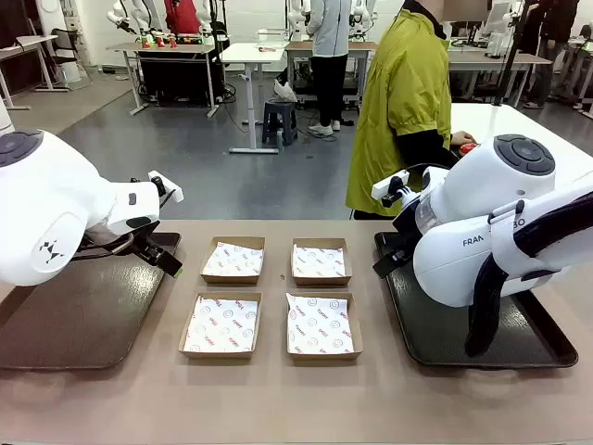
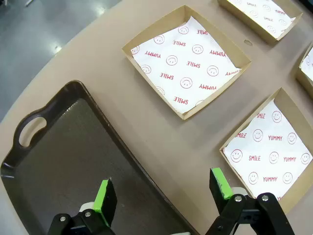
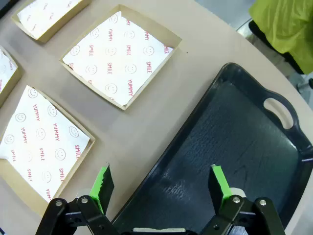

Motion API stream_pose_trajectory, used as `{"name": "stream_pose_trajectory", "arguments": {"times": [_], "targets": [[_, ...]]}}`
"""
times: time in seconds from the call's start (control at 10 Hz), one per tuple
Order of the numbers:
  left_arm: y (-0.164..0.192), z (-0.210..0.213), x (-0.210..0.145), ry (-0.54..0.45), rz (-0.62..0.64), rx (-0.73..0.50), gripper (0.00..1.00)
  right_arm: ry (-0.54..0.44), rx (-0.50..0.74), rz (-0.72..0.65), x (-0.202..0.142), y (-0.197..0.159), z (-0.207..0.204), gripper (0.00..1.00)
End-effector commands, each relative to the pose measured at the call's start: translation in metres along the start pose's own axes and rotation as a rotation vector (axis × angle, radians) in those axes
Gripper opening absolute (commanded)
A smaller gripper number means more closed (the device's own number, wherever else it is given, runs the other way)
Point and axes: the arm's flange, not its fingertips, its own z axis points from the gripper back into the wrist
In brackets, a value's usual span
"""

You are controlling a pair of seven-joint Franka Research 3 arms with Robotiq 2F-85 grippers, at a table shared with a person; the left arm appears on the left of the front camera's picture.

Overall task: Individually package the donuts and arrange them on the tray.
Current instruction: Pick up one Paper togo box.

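Note:
No donuts are in view. A dark brown tray (image 1: 65,315) lies bare on the table's left, and a black tray (image 1: 445,334) lies on the right under the right arm. My left gripper (image 1: 163,258) hangs open over the brown tray's inner edge (image 2: 73,147), with nothing between its green pads (image 2: 105,196). Above the black tray's inner edge (image 3: 234,137) my right gripper (image 1: 391,258) is open too, its green pads (image 3: 219,183) bare. Between the trays sit several shallow cardboard boxes (image 1: 233,260) lined with white printed paper.
A person in a yellow-green jacket (image 1: 403,102) stands at the far side by a white table (image 1: 519,125), with a small red thing (image 1: 468,147) at one hand. The right arm's white body (image 1: 491,222) covers part of the black tray.

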Motion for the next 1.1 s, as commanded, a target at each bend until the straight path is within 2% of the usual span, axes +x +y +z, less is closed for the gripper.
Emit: {"name": "stream_pose_trajectory", "arguments": {"times": [0.0,1.0], "targets": [[-0.0001,0.0,0.0,0.0,0.0,0.0,1.0,0.0,0.0,0.0,0.0,0.0,0.0,1.0],[-0.0001,0.0,0.0,0.0,0.0,0.0,1.0,0.0,0.0,0.0,0.0,0.0,0.0,1.0]]}}
